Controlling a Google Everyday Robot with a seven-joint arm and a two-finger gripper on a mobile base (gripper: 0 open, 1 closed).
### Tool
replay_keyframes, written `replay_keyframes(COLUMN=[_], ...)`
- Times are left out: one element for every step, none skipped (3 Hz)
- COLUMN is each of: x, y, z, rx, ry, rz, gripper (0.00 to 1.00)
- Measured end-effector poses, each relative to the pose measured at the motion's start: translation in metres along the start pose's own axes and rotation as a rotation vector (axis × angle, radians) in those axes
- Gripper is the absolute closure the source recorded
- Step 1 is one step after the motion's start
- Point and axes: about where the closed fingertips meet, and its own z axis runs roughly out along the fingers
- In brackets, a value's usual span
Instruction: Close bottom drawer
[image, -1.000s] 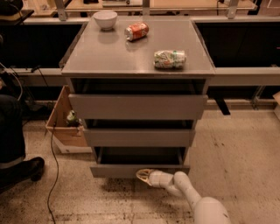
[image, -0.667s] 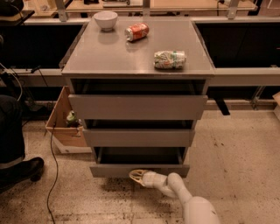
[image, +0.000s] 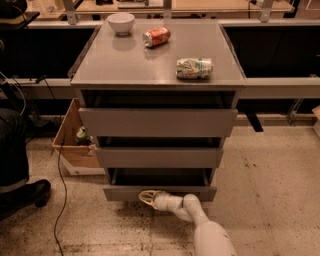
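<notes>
Cabinet (image: 157, 60) with three drawers, bottom drawer (image: 125, 193) open, one gripper (image: 146, 197) at its front, grip unclear, two cans (image: 157, 36) (image: 194, 68), one bowl (image: 121, 22).

My arm (image: 210, 239): a smooth white shell in rounded segments, widening from a slim wrist through a bulbous joint to a thick link at the view's bottom edge. My gripper (image: 148, 198): a cream-yellow, tapering tip, low near the floor, against the front of the bottom drawer (image: 125, 192).
</notes>
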Motion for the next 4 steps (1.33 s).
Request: replay_keyframes(x=[-0.005,-0.006,-0.008,-0.008], y=[-0.012,-0.026,-0.038,-0.046], z=[0.01,0.02,0.04,0.044], rx=[0.025,0.071,0.142,0.171], ry=[-0.012,-0.008,-0.01,-0.003], rz=[-0.021,-0.036,-0.04,-0.045], gripper=[1.0,1.0,1.0,1.0])
